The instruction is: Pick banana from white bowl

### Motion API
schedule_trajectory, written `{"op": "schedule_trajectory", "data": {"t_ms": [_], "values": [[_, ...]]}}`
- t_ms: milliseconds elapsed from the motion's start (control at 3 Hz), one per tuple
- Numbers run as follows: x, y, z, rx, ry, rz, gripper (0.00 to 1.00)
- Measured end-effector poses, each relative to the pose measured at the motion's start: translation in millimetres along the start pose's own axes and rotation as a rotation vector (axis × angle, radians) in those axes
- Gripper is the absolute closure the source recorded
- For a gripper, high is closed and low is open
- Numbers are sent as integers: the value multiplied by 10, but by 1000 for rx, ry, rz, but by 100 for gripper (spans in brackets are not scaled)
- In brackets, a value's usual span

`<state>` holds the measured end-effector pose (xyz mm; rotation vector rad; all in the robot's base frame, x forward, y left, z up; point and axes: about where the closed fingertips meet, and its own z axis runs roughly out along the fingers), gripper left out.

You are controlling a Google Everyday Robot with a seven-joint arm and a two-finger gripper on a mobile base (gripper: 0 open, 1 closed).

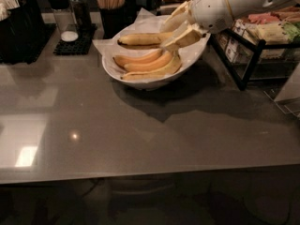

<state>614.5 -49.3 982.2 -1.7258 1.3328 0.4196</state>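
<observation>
At the tabletop's far edge, right of centre, the white bowl (pixel 140 82) holds the banana (pixel 140 40) against its back wall, and my gripper (pixel 163 38) straddles that banana's right end with fingers (pixel 179 18) closed, so gripping this near the tip may let it pivot free.

From my remote station, no word, number or brand can be read in this view. The packets (pixel 274 29) stacked to the right of the white bowl (pixel 154 82) show only coloured wrappers, and the shaker (pixel 63 14) behind the bowl to the left bears no legible label. The gripper (pixel 164 38) hangs over the bowl's right side, at the banana (pixel 140 40).
</observation>
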Motion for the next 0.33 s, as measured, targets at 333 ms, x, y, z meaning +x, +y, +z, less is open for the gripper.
{"op": "schedule_trajectory", "data": {"t_ms": [333], "values": [[-53,177,-213,42,-55,-11,100]]}}
